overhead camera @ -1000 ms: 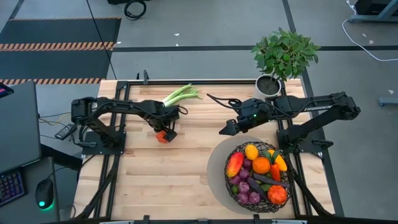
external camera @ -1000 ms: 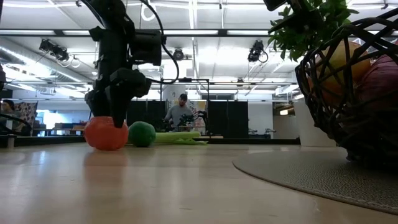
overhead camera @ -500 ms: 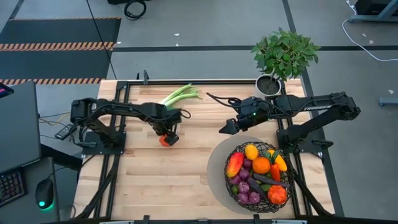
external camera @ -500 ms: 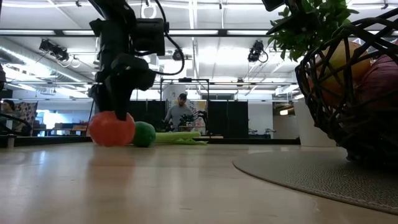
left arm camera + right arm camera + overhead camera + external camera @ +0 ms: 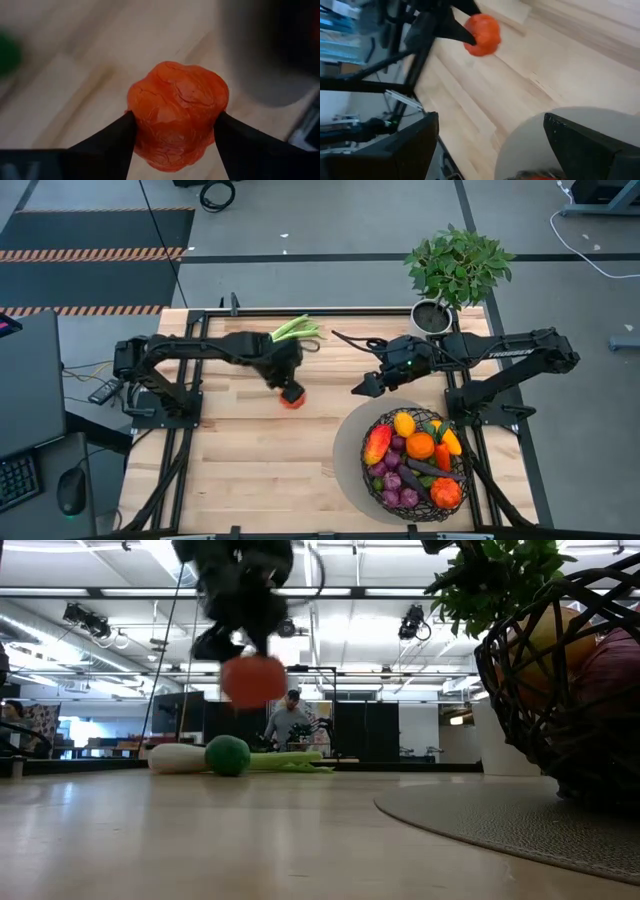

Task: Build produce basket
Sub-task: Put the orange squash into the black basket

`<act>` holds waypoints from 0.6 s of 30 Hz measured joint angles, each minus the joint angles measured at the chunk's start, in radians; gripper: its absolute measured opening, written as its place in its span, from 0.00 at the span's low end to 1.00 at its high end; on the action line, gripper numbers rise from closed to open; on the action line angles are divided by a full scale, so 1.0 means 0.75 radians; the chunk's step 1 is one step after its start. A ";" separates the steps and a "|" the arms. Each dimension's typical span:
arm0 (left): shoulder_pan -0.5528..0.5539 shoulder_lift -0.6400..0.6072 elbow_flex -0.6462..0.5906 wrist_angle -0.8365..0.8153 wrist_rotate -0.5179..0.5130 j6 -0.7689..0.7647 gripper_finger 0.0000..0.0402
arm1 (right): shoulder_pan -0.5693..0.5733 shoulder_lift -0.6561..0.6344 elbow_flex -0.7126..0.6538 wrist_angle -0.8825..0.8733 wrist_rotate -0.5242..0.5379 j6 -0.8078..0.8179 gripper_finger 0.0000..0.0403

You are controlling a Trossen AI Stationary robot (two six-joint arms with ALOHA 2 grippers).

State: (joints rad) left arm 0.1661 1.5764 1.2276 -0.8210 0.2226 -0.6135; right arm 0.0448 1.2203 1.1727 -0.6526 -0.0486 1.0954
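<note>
Overhead, the only lettering is a pale mark along the right arm's upper link, too small to read. The left pincer (image 5: 291, 392) sits over the middle of the tabletop (image 5: 250, 460), closed on a small orange pumpkin (image 5: 292, 396); the leek (image 5: 295, 331) lies just beyond it near the far edge. The right pincer (image 5: 360, 389) waits above the tabletop, near the basket's far-left side, fingers spread and holding nothing. The basket (image 5: 418, 463) stands on a round grey mat (image 5: 345, 452) at the near right, heaped with produce, with a potted plant (image 5: 455, 272) at the far right corner. At table level, the pumpkin (image 5: 252, 679) hangs clear of the tabletop under the blurred left pincer, above the lime (image 5: 228, 755) and the leek (image 5: 270, 760); a person (image 5: 290, 722) stands in the room behind. From the left wrist, both dark fingers (image 5: 107, 145) press the pumpkin's (image 5: 177, 115) sides. From the right wrist, its own fingers (image 5: 407, 147) stand wide apart, the pumpkin (image 5: 482, 34) well beyond them.
</note>
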 joint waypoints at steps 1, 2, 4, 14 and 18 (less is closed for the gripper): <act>0.002 0.000 0.047 0.007 0.000 0.003 0.61 | 0.000 0.000 0.000 0.026 0.000 -0.003 0.90; 0.002 0.000 0.092 0.013 -0.001 0.004 0.61 | -0.001 0.000 0.000 0.060 0.001 -0.008 0.90; 0.003 -0.001 0.181 0.019 -0.009 0.006 0.62 | -0.001 0.000 0.000 0.132 0.006 -0.010 0.90; 0.038 -0.003 0.512 0.071 -0.016 -0.021 0.62 | -0.008 0.000 0.000 0.341 0.123 -0.061 0.90; 0.035 -0.003 0.552 0.073 -0.015 -0.011 0.63 | -0.035 -0.001 0.000 0.416 0.146 -0.062 0.90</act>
State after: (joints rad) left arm 0.1921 1.5745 1.6412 -0.7667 0.2115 -0.6218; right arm 0.0188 1.2194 1.1725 -0.3403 0.0611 1.0492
